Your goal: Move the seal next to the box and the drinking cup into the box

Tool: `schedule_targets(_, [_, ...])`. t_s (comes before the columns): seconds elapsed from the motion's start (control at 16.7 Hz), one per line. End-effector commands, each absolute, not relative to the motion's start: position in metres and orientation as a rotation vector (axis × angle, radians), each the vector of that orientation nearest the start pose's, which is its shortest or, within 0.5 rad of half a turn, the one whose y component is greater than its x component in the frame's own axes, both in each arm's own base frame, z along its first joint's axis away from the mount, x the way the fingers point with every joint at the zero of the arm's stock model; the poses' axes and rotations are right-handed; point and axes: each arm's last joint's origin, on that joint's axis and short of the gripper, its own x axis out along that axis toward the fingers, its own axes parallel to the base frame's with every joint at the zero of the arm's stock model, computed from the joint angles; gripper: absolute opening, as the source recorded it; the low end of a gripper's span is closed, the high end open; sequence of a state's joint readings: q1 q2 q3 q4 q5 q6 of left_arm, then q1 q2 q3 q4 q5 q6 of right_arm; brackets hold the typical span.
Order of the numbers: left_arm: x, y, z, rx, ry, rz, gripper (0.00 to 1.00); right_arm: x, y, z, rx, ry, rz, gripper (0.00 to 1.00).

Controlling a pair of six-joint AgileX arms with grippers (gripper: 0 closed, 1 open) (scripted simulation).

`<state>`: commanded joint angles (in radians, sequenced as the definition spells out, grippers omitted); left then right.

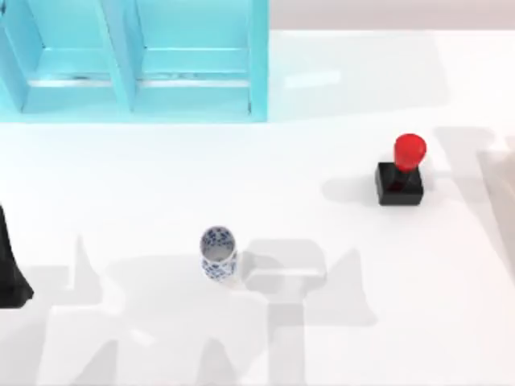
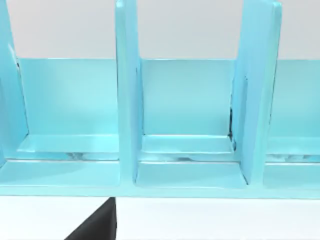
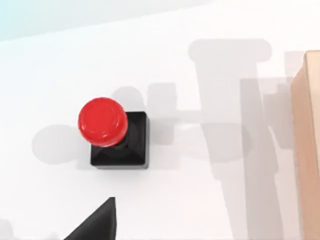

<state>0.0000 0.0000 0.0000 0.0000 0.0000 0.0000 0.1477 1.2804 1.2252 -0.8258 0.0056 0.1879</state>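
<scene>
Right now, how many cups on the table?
1. The drinking cup stands upright at the table's front centre-left, apart from the seal on the right. Others may sit outside the frame.

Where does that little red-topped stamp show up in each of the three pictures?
Top view: the seal stands upright on the table's right side, apart from the drinking cup.
Left wrist view: not in it; the blue shelf is there.
Right wrist view: the seal sits left of centre.
Shared landmark: the white table.

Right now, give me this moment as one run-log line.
seal: upright, table right, free | drinking cup: upright, table centre, free | box: far right edge | left arm: left edge | task: neither moved
</scene>
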Motion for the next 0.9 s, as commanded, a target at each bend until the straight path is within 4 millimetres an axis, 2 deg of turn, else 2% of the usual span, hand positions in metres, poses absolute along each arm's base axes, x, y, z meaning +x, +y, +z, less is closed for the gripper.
schedule_targets(0.12, [0.106,-0.001,0.16,0.0,0.0,0.0,1.0,0.298,0.057,0.323,0.099,1.028,0.05,1.0])
schedule_targets(0.24, [0.106,-0.001,0.16,0.0,0.0,0.0,1.0,0.334,0.075,0.315,0.089,1.161,0.044,1.0])
schedule_targets(0.48, [0.106,-0.001,0.16,0.0,0.0,0.0,1.0,0.391,0.112,0.281,0.054,1.385,0.023,1.0])
schedule_targets(0.66, [0.106,-0.001,0.16,0.0,0.0,0.0,1.0,0.417,0.134,0.253,0.028,1.499,0.006,1.0])
schedule_targets(0.9, [0.106,-0.001,0.16,0.0,0.0,0.0,1.0,0.431,0.149,0.231,0.008,1.568,-0.007,1.0])
